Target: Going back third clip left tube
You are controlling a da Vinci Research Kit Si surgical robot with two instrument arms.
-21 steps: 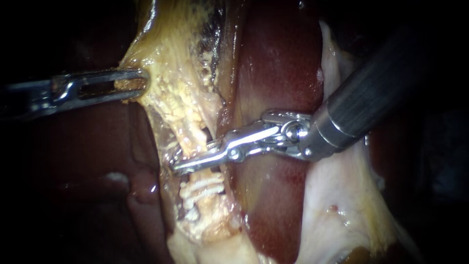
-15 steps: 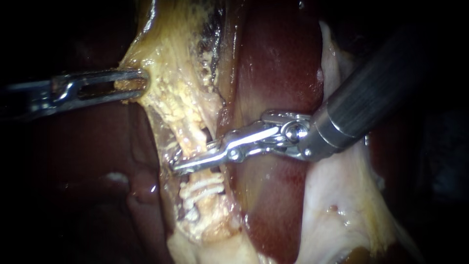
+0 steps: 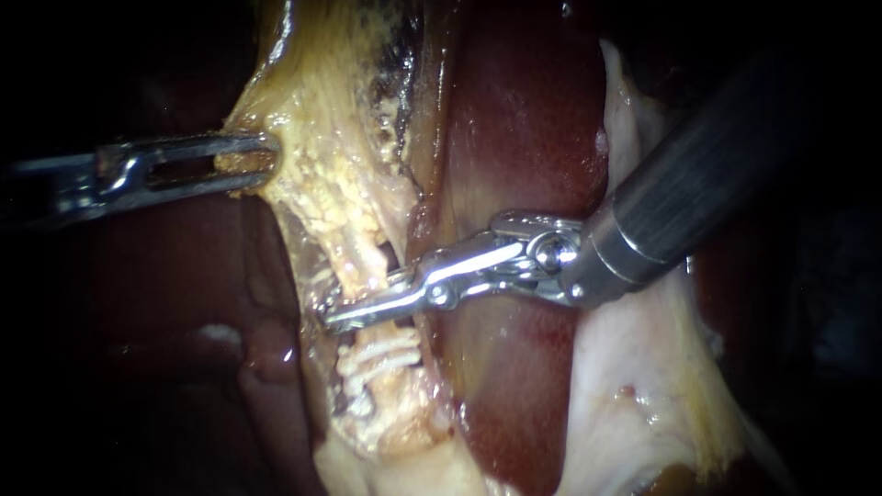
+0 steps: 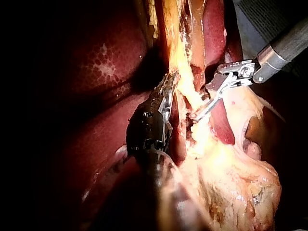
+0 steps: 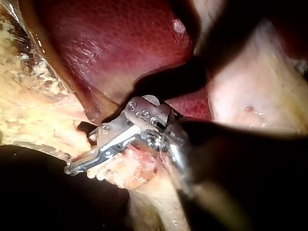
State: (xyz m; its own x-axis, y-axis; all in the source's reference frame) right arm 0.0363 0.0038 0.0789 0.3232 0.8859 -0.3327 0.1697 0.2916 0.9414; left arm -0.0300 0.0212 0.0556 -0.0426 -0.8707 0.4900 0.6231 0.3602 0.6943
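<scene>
While my left instrument [image 3: 262, 158] comes in from the left, its claw is clamped on the edge of the yellow fatty tissue [image 3: 322, 184], holding that sheet out to the side. My right instrument [image 3: 344, 315] comes down from the upper right over the dark red liver [image 3: 524, 119]. Its claw is narrow and lies across the tube [image 3: 363, 262], one half on each side of it, gripping it. Just below that claw, white clips [image 3: 381, 354] sit crosswise on the same tube, close together. I cannot pick out a separate clip inside the claw. From the left wrist view, the right instrument [image 4: 199, 114] hooks round the pale strand just beside my left instrument [image 4: 169, 84]. Pale tissue [image 3: 625, 367] lies under the right shaft.
</scene>
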